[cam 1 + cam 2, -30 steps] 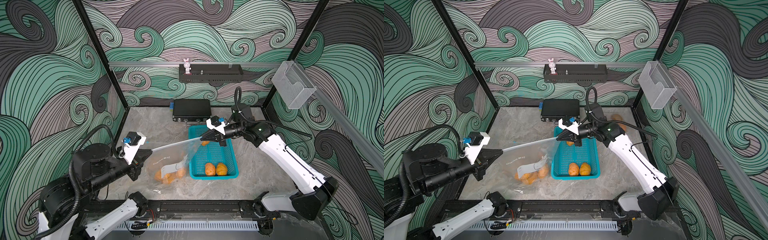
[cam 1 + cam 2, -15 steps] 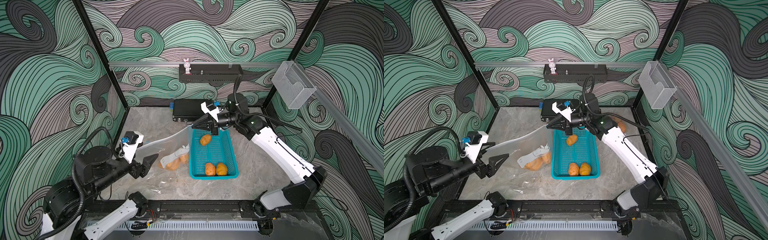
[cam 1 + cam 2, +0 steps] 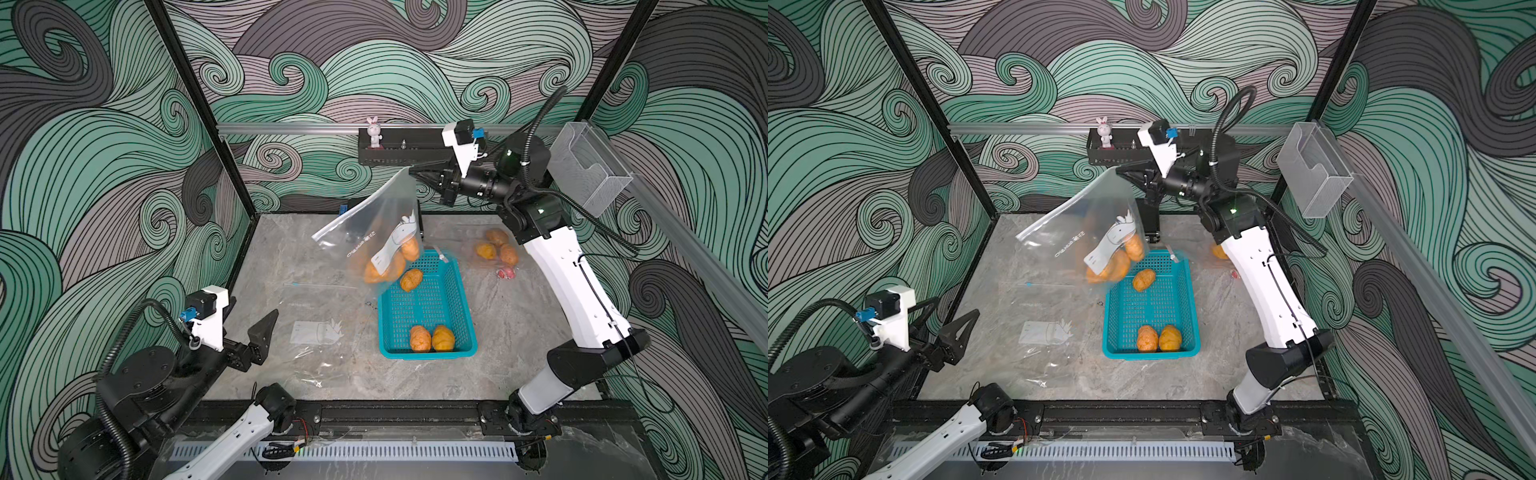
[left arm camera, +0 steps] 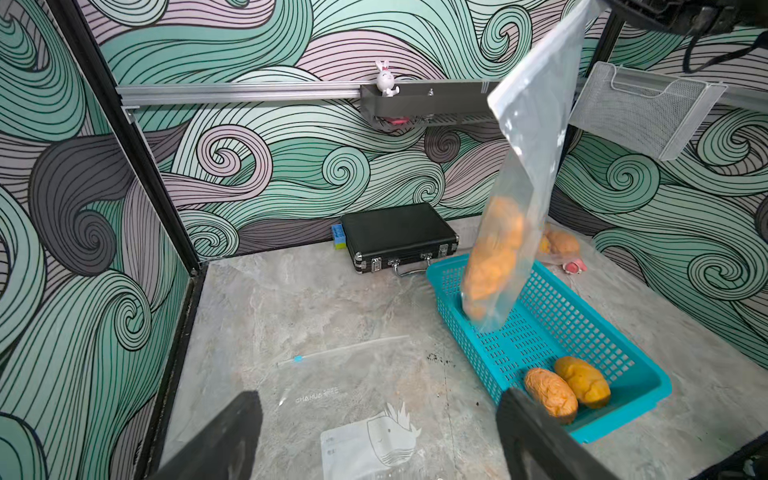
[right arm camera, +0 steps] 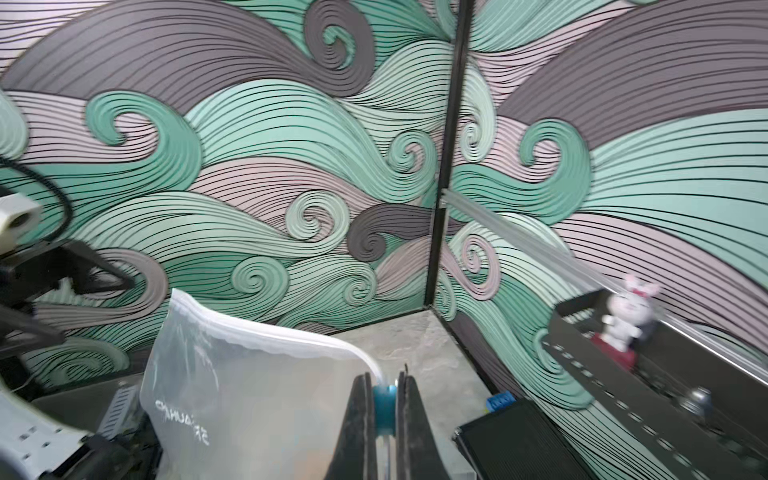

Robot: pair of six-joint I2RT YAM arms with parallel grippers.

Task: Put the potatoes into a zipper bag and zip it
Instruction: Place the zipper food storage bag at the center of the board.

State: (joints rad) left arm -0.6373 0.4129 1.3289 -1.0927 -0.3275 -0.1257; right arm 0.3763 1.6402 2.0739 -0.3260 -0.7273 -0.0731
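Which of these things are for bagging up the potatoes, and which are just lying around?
For the job: hanging zipper bag, held by the shut right pincer; potatoes; teal basket; flat empty zipper bag.
Just lying about: black case; toy rabbit; clear wall bin; small pink thing.

Grey tabletop: basket, empty bag, case

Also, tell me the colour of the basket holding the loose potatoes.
Teal: an openwork plastic basket, clearest in the left wrist view.
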